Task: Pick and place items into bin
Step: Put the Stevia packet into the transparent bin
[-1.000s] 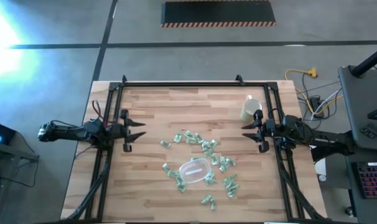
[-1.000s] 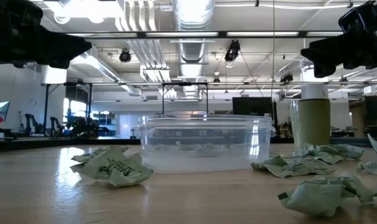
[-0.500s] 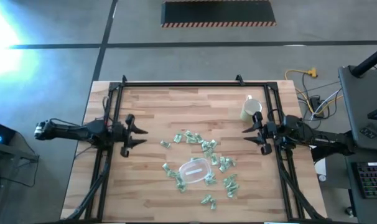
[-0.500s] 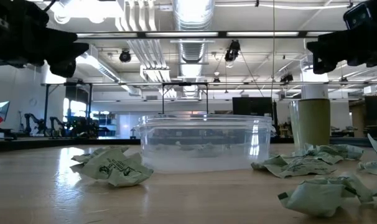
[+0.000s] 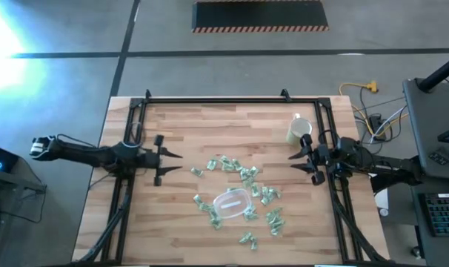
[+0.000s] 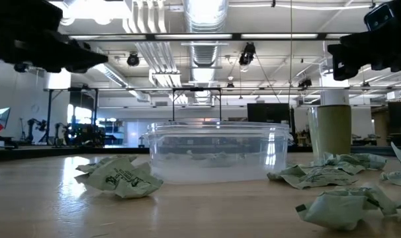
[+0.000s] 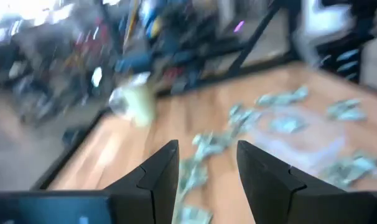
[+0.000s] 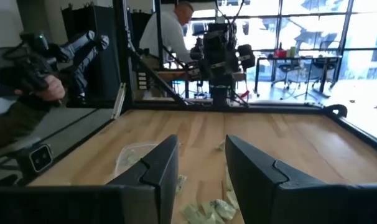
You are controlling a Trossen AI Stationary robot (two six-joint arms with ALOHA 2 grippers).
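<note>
The bin (image 5: 232,202) sits low on the wooden table (image 5: 210,126), a little toward 6 o'clock from the middle, and it is a small see-through tub. In the low view the bin (image 6: 217,151) is right in front, and a few pale pieces show through its wall, though I cannot tell if they lie inside it or behind it. The items (image 5: 243,175) are little crinkly green and white wrapped pieces. They lie all around the bin, most of them from 12 o'clock round to 5 o'clock of it, and some touch its rim. In the low view 1 crumpled item (image 6: 121,177) lies just beside the bin at 9 o'clock. The left gripper (image 5: 170,164) hangs over the table at about 10 o'clock from the bin, well apart from it, with its 2 fingers partly open and nothing between them. In the left wrist view the fingers (image 7: 158,173) stand apart over the scattered pieces. The right gripper (image 5: 297,159) hangs at about 2 o'clock from the bin, also partly open and holding nothing. A cream mug (image 5: 298,130) stands farther back, just beside the right gripper at 12 o'clock. Beyond the table a person (image 8: 170,31) shows in the right wrist view.
</note>
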